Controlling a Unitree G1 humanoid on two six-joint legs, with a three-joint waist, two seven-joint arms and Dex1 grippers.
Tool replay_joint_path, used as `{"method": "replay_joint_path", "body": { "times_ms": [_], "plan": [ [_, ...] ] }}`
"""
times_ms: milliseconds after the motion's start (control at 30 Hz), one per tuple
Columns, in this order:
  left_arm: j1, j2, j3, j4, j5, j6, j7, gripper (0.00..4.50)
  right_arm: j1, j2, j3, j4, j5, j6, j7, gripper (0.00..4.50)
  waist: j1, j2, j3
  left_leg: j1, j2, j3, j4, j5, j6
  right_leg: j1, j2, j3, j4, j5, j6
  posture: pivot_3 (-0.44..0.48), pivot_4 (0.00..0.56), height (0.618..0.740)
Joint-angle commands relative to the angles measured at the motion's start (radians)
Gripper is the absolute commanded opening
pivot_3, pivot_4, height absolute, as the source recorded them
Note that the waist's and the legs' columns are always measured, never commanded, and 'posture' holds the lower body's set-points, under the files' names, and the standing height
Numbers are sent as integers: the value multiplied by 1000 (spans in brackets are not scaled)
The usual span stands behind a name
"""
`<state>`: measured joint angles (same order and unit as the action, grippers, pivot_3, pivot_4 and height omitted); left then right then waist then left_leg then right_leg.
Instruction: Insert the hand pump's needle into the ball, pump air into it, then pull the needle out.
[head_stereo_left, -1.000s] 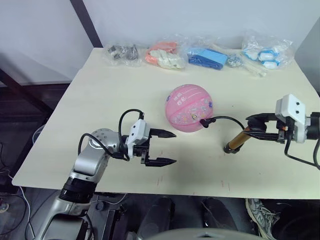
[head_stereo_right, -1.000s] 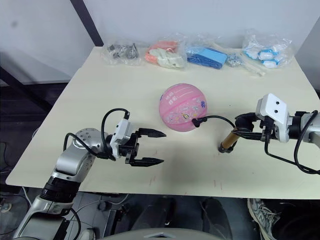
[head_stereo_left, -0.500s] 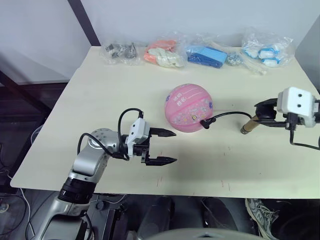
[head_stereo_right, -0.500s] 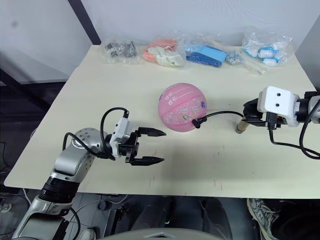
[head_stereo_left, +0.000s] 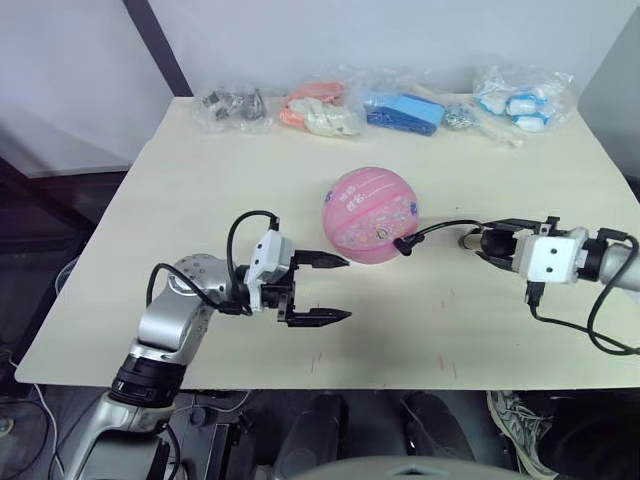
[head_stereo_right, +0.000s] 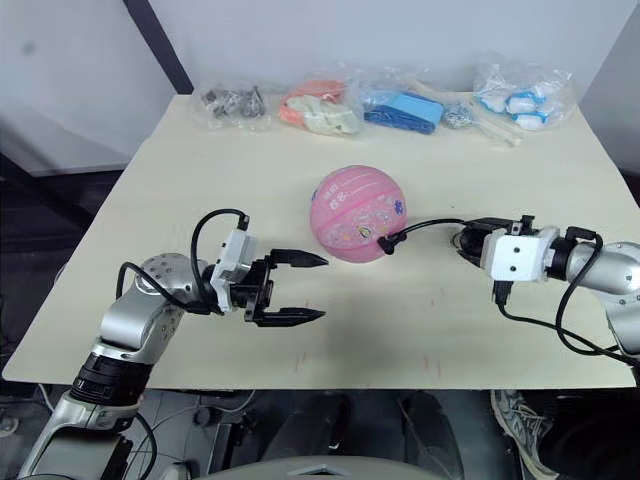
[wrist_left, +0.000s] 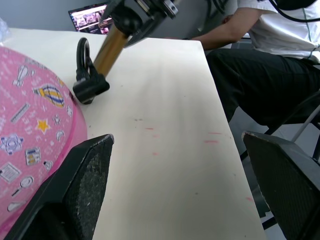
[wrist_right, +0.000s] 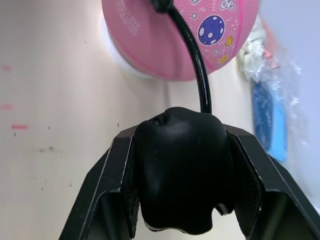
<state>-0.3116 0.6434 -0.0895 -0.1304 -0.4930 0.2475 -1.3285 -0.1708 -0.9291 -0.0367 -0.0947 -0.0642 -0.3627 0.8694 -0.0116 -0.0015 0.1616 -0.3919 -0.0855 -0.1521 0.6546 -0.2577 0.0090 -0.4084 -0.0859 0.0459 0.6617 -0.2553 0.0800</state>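
The right gripper (wrist_right: 182, 210) reaches in level from the right, clamped on the pump (wrist_left: 111, 46), whose hose (head_stereo_left: 440, 226) runs to the pink ball (head_stereo_left: 372, 214) at mid-table (head_stereo_left: 200, 200). The left gripper (head_stereo_left: 335, 290) hovers just left of the ball, fingers spread, holding nothing.

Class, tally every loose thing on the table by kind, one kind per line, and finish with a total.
Pink ball: 1
Hand pump: 1
Plastic bags of small items along the far edge: 4
Total: 6
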Motion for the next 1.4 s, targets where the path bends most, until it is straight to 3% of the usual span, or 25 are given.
{"method": "replay_joint_path", "body": {
  "times_ms": [33,300,567,633,667,733,767,1000,1400],
  "plan": [
    [-16,16,28,-6,-11,-12,-7,4381,41,6,-19,30,-105,-128,-97,1945,-1,0,0,1,0,1,0,0,0,0,0,0,1,0,0,0,150,736],
    [-23,27,45,16,-15,-25,-24,4381,119,31,-20,28,-114,-176,-178,1945,-4,-1,0,9,2,6,-2,-1,2,5,3,6,1,0,0,0,150,736],
    [-15,39,54,44,-10,-49,-52,4381,145,47,6,2,27,-136,-127,1945,-4,-1,0,9,3,6,-2,-1,2,5,3,7,1,0,-1,0,150,736],
    [-16,38,52,53,-5,-55,-55,4500,146,47,8,-1,47,-137,-115,2780,-4,-1,0,9,3,6,-2,-1,2,5,3,7,0,0,-1,0,150,736],
    [-18,38,51,56,-5,-57,-56,4500,145,47,8,-1,52,-139,-111,2984,-3,-1,0,9,3,6,-2,-1,2,5,3,6,0,0,-1,0,150,736],
    [-20,37,50,63,-5,-61,-57,4500,141,47,9,-1,57,-152,-102,4113,-3,-2,1,9,3,6,-2,-1,2,5,3,6,0,0,-1,0,150,736],
    [-22,37,50,66,-5,-62,-57,4500,140,49,10,0,66,-157,-97,4449,-4,-2,1,9,3,6,-2,-1,2,5,3,7,0,0,-1,0,150,736],
    [-27,40,49,89,-2,-76,-65,4500,155,64,16,-5,173,-182,-40,4449,-3,-2,1,9,3,6,-2,-1,2,5,3,7,0,0,-1,0,150,736],
    [-32,44,54,123,3,-101,-70,4500,249,84,-35,-94,468,-23,91,4449,-2,-3,2,9,3,6,-2,-2,3,5,3,7,0,0,-1,0,150,736]
  ]
}}
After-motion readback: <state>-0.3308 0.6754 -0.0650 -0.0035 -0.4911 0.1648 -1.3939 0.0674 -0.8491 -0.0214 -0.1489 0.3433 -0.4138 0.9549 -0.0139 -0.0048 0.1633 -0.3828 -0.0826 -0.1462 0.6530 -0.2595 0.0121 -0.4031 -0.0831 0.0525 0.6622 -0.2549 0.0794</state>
